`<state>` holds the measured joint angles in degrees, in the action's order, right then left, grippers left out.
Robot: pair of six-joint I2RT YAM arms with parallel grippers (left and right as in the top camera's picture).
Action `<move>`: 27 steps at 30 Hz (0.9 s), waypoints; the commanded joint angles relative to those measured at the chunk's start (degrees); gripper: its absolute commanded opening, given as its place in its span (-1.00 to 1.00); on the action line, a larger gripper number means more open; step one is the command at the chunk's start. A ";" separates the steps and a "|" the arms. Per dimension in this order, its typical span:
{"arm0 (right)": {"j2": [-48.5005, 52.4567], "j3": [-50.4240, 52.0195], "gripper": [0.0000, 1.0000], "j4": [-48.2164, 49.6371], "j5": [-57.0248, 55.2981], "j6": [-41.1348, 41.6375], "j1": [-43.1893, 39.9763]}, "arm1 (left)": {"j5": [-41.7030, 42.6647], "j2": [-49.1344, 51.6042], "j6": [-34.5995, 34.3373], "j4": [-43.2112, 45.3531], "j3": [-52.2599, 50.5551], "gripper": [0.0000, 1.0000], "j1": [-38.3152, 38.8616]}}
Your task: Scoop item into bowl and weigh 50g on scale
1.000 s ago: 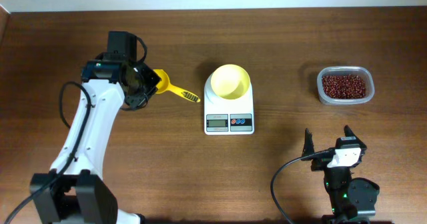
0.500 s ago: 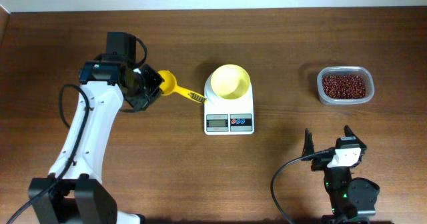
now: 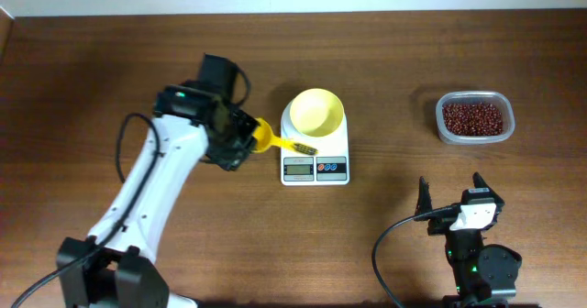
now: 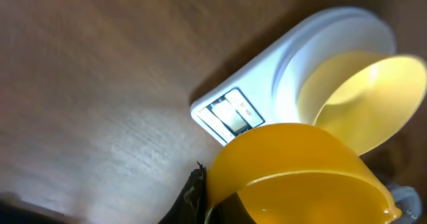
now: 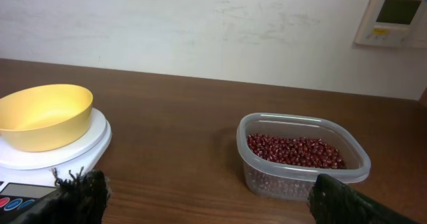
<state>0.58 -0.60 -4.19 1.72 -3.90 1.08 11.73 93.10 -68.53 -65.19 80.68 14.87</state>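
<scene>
The pale-yellow bowl (image 3: 316,112) (image 4: 373,97) (image 5: 45,114) sits empty on the white scale (image 3: 315,168) (image 4: 230,114) (image 5: 67,154). The item, small red-brown beans (image 3: 473,117) (image 5: 293,151), fills a clear container at the right. My left gripper (image 3: 246,141) (image 4: 213,204) is shut on a yellow scoop (image 3: 268,140) (image 4: 293,164), just left of the scale. It grips the cup end, and the scoop's handle reaches over the scale's left edge. The scoop looks empty. My right gripper (image 3: 452,193) (image 5: 213,207) stands open near the front right, holding nothing.
The clear plastic container (image 3: 446,129) (image 5: 300,177) stands at the right, well apart from the scale. Bare brown table (image 3: 394,88) lies between them. A pale wall with a small panel (image 5: 395,17) rises behind the table.
My left arm has swung right with the scoop, from the left part of the table to the scale's left edge. The right arm has not moved.
</scene>
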 commanded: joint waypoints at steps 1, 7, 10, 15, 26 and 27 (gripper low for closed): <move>-0.37 0.28 0.97 -0.35 -0.04 -0.17 -0.35 | -8.20 -1.73 -9.35 -0.28 1.05 -1.00 6.45; -0.37 0.28 0.97 -0.11 -0.55 -0.37 -0.35 | -12.22 -1.73 -13.29 1.01 1.05 -1.00 13.75; -0.37 0.28 0.97 -0.13 -0.50 -0.37 -0.35 | -12.22 -1.73 -13.29 1.20 1.05 -1.00 14.23; -0.37 0.28 0.97 0.33 6.91 4.81 -0.35 | -13.07 -1.73 -13.29 2.12 1.05 -1.00 14.23; -0.37 0.28 0.98 1.44 24.70 35.30 -0.35 | -13.07 -1.73 -13.29 3.50 1.05 -1.00 14.23; -0.37 0.28 0.97 1.60 26.45 37.75 -0.35 | -13.07 -1.73 -13.29 3.65 1.05 -1.00 14.23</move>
<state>0.58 -0.60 -2.57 19.77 22.85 1.08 -0.30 93.10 -80.90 -61.87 80.71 29.04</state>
